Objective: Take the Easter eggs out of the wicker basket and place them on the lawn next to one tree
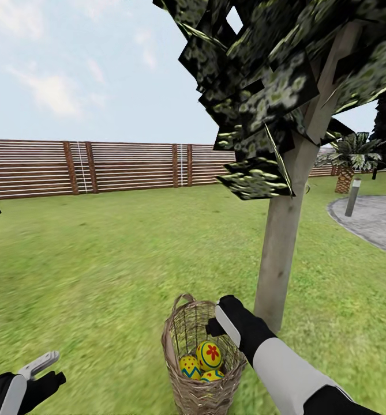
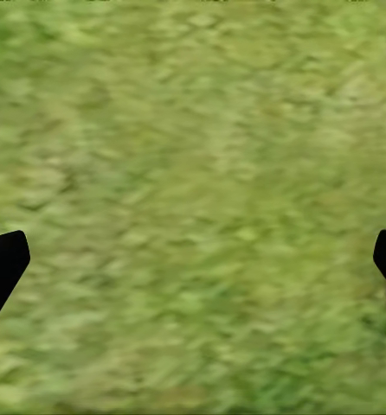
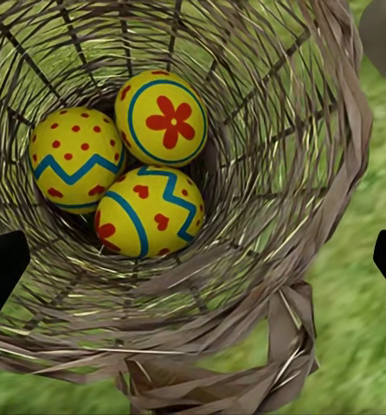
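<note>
Three Easter eggs [image 3: 132, 164] in one wicker basket [image 3: 323, 173], right tool [image 3: 193, 259] spread above, left tool [image 2: 193, 259] spread.

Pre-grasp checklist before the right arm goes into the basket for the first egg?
1. All three Easter eggs in the wicker basket: ok, three lie touching at the bottom.
2. Right end effector over the basket mouth: ok, the right wrist view looks straight down into it.
3. Right end effector open: ok, fingertips sit far apart at that view's edges.
4. Basket upright: ok.
5. Drop spot: ok, the tree trunk stands close behind the basket, on the lawn.
6. Left end effector out of the way: ok, open over bare grass.
</note>
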